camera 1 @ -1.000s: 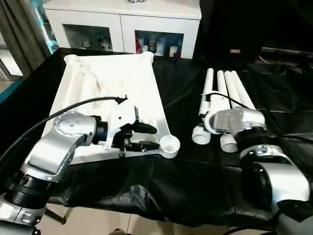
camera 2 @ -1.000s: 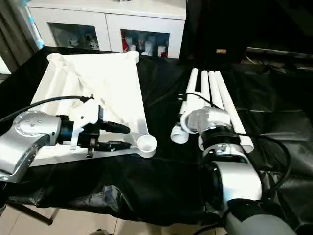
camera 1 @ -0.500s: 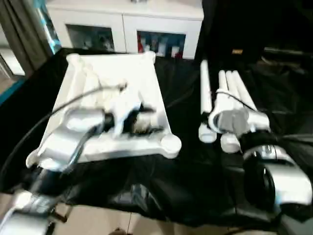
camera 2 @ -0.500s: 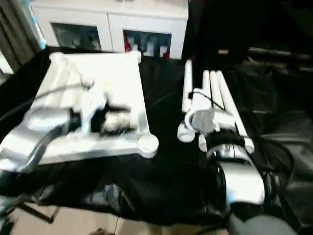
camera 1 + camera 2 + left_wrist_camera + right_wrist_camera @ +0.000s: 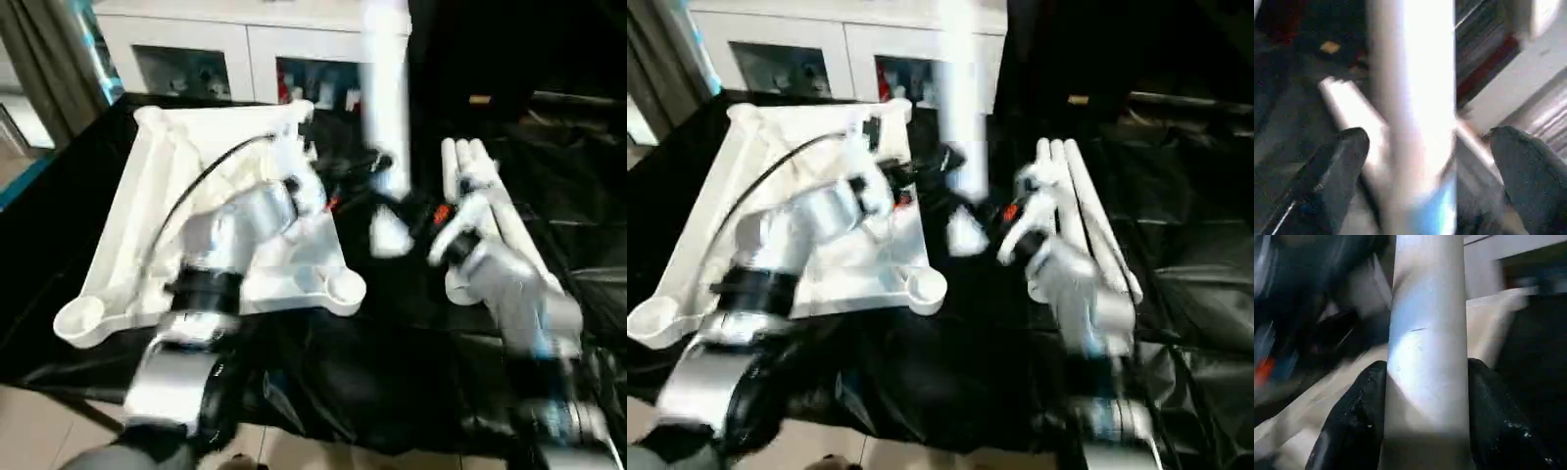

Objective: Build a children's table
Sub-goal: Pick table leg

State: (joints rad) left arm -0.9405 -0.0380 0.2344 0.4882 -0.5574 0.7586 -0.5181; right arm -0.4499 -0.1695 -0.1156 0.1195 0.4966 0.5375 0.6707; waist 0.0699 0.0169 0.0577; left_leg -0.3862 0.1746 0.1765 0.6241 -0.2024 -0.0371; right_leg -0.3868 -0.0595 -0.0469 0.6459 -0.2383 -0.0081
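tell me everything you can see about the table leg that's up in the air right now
The lifted leg is a long white plastic-looking tube, smooth, wider at its lower end. It stands nearly upright above the black cloth, between the tabletop and the other legs. The right hand clamps it between both black fingers. The left hand's fingers stand apart on either side of it.
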